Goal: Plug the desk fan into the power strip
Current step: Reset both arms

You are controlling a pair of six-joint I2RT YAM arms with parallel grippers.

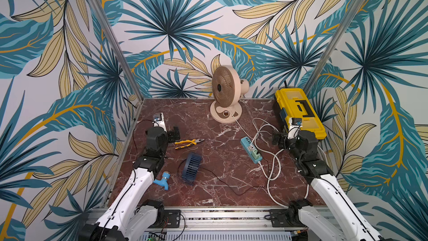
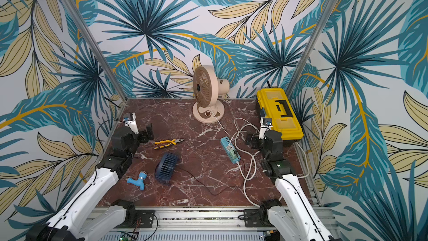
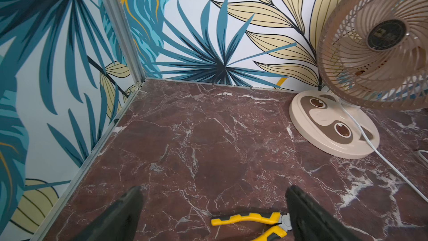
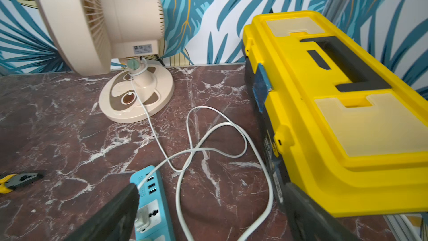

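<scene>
Lying just beside right hand [image 1: 276,139], toward left hand [image 1: 174,134]: power strip [image 1: 251,150], flat on table [image 1: 208,124], white plug [image 4: 144,219] in one socket. Desk fan [image 1: 225,89] upright, ahead of both hands, thin cord [image 1: 238,124] running to strip. Both hands spread wide, holding nothing. Pliers [image 1: 188,143] just beside left hand; yellow toolbox [image 1: 301,112] at right hand's outer side.

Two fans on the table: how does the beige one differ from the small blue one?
The beige fan stands upright on a round base by the back wall; the blue fan lies tipped over nearer the front. The beige fan is larger than the blue fan. The beige fan has a white cord, the blue fan a black cord. Both have slatted grilles.
</scene>
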